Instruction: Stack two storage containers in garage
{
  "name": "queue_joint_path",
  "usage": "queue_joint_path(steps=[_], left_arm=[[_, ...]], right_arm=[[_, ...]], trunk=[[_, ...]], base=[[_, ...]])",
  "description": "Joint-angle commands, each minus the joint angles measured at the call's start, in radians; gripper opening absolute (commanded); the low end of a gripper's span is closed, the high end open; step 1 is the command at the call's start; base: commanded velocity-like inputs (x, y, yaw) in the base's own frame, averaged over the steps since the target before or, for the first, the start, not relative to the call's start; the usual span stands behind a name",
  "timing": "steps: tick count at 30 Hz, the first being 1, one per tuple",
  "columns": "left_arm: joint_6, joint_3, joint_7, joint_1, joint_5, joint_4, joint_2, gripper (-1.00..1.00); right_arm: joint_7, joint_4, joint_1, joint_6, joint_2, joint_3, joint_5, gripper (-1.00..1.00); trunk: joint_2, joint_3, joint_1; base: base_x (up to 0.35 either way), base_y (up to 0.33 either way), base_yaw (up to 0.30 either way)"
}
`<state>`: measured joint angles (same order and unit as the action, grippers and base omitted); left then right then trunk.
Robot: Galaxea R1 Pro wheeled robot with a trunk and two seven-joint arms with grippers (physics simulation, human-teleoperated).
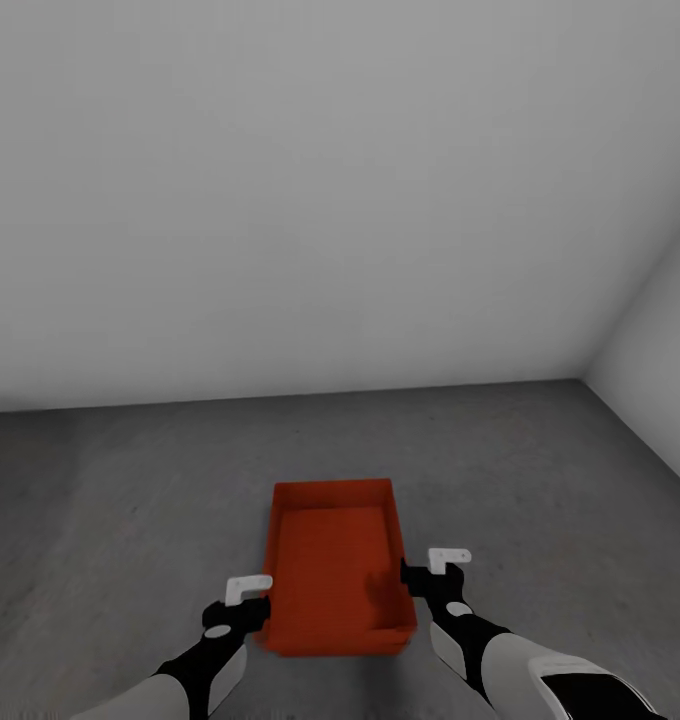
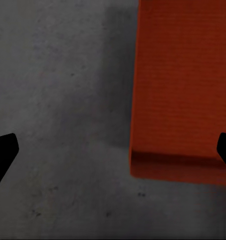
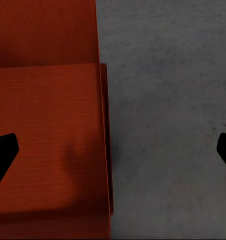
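Observation:
One red-orange open-top storage container (image 1: pixel 332 575) rests stacked on another on the dark grey concrete floor (image 1: pixel 130 500) of the garage, straight in front of me. My left gripper (image 1: pixel 252 603) hangs open at its left wall. In the left wrist view the left gripper (image 2: pixel 115 150) has one fingertip (image 2: pixel 4 150) over bare floor and the other over the container (image 2: pixel 182 90). My right gripper (image 1: pixel 418 580) is open at the right wall. In the right wrist view the right gripper (image 3: pixel 113 150) spans the wall of the container (image 3: pixel 48 140). Neither holds anything.
A plain white wall (image 1: pixel 310 200) rises beyond the container, and a second white wall (image 1: pixel 660 360) meets it in a corner at the right. Bare concrete stretches to the left and right of the container.

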<state>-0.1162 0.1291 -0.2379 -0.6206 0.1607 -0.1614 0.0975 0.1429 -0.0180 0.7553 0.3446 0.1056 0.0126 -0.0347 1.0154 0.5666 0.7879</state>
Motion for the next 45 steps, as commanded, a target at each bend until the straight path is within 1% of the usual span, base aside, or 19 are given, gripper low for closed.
queue_joint_path(steps=[1,22,33,34,35,37,38,40,41,43,45], left_arm=[[-0.004,0.009,-0.004,-0.001,0.011,0.001,0.000,1.00],[-0.003,0.009,-0.004,-0.001,0.012,0.003,0.001,1.00],[-0.004,0.007,-0.006,-0.001,0.017,0.022,-0.007,1.00],[-0.004,0.007,-0.006,-0.001,0.021,0.023,-0.009,1.00],[-0.003,0.006,-0.008,-0.001,0.032,0.026,-0.013,1.00],[0.001,0.003,-0.010,-0.001,0.070,0.029,-0.021,1.00],[0.002,0.003,-0.011,-0.001,0.081,0.030,-0.023,1.00],[0.005,0.002,-0.012,-0.001,0.120,0.031,-0.032,1.00],[0.006,0.002,-0.011,-0.001,0.132,0.032,-0.038,1.00],[0.007,0.001,-0.009,-0.001,0.143,0.032,-0.046,1.00],[0.008,0.001,-0.008,-0.001,0.150,0.033,-0.062,1.00]], right_arm=[[0.004,-0.002,0.001,0.004,0.000,0.001,-0.004,1.00],[0.004,-0.002,0.001,0.003,0.000,0.001,-0.005,1.00],[0.003,-0.006,0.001,-0.005,-0.003,0.001,-0.003,1.00],[0.002,-0.007,0.001,-0.007,-0.004,0.001,-0.003,1.00],[0.001,-0.008,0.001,-0.010,-0.004,0.001,-0.002,1.00],[0.000,-0.010,0.001,-0.014,-0.005,0.001,-0.003,1.00],[0.000,-0.011,0.001,-0.015,-0.005,0.001,-0.003,1.00],[-0.002,-0.012,0.001,-0.017,-0.005,0.001,-0.003,1.00],[-0.002,-0.012,0.001,-0.018,-0.005,0.001,-0.004,1.00],[-0.002,-0.012,0.001,-0.019,-0.004,0.000,-0.004,1.00],[-0.002,-0.013,0.001,-0.019,-0.004,0.000,-0.005,1.00]], trunk=[[0.001,0.001,0.000],[0.001,0.001,0.000],[0.001,0.001,0.000],[0.001,0.001,0.000],[0.001,0.001,0.000],[0.001,0.001,0.000],[0.001,0.001,0.000],[0.001,0.001,0.000],[0.001,0.001,0.000],[0.001,0.001,0.000],[0.001,0.001,0.000]], base=[[-0.311,0.000,0.000],[-0.343,0.000,0.000],[-0.347,0.000,0.000],[-0.347,0.000,0.000],[-0.347,0.000,0.000],[-0.342,0.000,0.000],[-0.324,0.000,0.000],[-0.233,0.000,0.000],[-0.123,0.000,0.000],[-0.081,0.000,0.000],[-0.027,0.000,0.000]])
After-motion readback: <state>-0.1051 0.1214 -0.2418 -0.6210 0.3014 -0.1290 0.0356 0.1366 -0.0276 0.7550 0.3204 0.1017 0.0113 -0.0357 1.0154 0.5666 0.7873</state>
